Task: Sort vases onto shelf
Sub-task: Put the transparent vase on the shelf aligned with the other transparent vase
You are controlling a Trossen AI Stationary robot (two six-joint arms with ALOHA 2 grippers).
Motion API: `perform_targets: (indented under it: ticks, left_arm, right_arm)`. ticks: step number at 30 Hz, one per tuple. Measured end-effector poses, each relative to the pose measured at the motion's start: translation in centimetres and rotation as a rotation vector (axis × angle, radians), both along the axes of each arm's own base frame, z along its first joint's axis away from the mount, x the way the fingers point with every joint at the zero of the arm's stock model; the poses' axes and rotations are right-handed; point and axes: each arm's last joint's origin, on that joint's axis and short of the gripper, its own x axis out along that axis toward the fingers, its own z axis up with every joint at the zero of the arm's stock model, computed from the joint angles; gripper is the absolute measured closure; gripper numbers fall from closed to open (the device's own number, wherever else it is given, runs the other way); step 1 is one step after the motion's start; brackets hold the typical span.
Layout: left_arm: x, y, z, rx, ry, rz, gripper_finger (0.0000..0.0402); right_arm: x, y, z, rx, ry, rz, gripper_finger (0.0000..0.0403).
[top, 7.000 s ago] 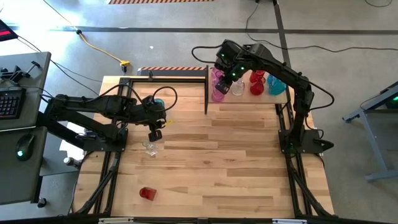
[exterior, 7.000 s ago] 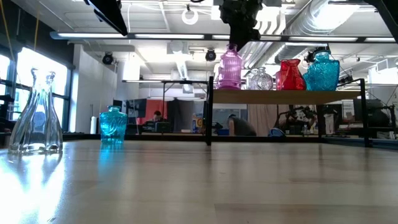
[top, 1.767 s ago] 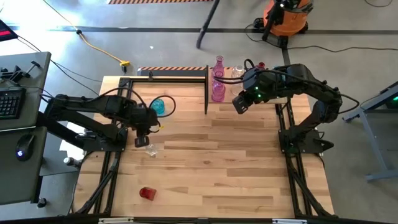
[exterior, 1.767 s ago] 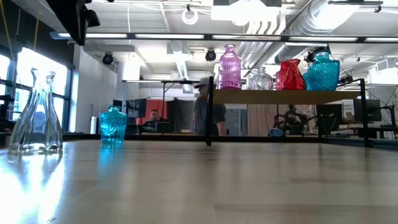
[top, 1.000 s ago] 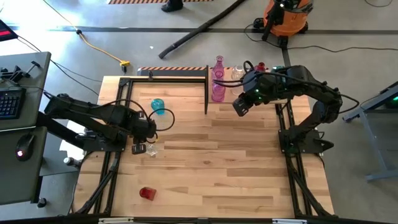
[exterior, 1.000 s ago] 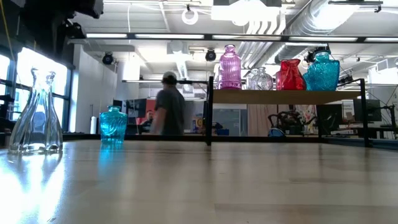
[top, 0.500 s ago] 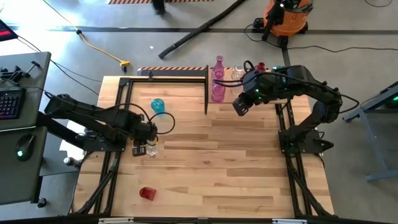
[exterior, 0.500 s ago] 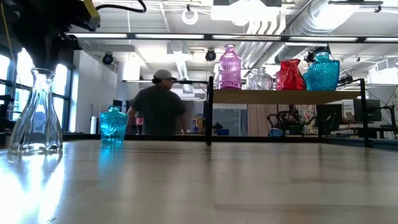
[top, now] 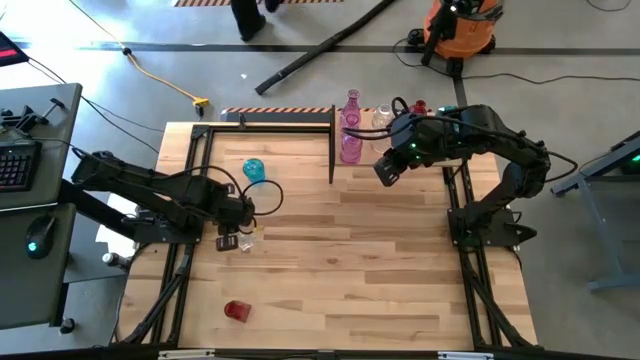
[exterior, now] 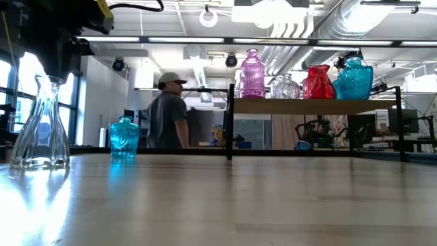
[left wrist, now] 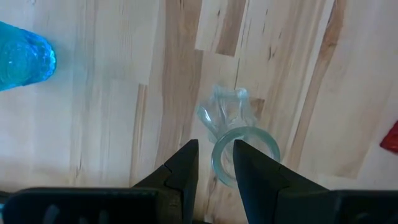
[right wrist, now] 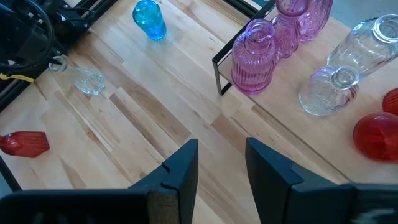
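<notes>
Left gripper [top: 232, 241] lowered over clear vase [exterior: 40, 130], fingers parted, rim partly between them, no grip visible. Teal vase [top: 254, 169] near, beyond that gripper. Red vase [top: 236, 310] well apart, toward front edge. Right gripper [top: 383, 174] hanging empty, fingers apart, just before shelf [exterior: 321, 106] bearing other vases.

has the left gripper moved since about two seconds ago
Yes. In the high view the left gripper has dropped toward the near table edge, now over the clear vase.

Ribbed pink vase [right wrist: 253, 57], teal vase [right wrist: 149, 19], red vase [right wrist: 25, 143], clear vase [left wrist: 230, 121]
</notes>
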Motion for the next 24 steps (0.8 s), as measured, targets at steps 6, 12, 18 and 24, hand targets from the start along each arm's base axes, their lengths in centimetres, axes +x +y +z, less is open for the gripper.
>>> perform_targets:
  ticks: [6,12,18,24]
  left_arm:
    - [0.1,0.0,-0.2,-0.001,-0.008,0.000,0.0312]
    - [-0.1,0.0,-1.6,-0.004,0.016,0.020,0.0312]
    - [-0.1,0.0,-1.7,-0.006,0.010,0.026,0.0312]
    - [0.0,0.0,-1.7,-0.006,0.005,0.019,0.0338]
  right_arm:
    - [0.0,0.0,0.0,0.000,0.000,0.000,0.0289]
    - [0.0,0.0,0.0,0.000,0.000,0.000,0.0289]
    - [0.0,0.0,0.0,0.000,0.000,0.000,0.0289]
    - [0.0,0.0,0.0,0.001,0.000,0.000,0.0289]
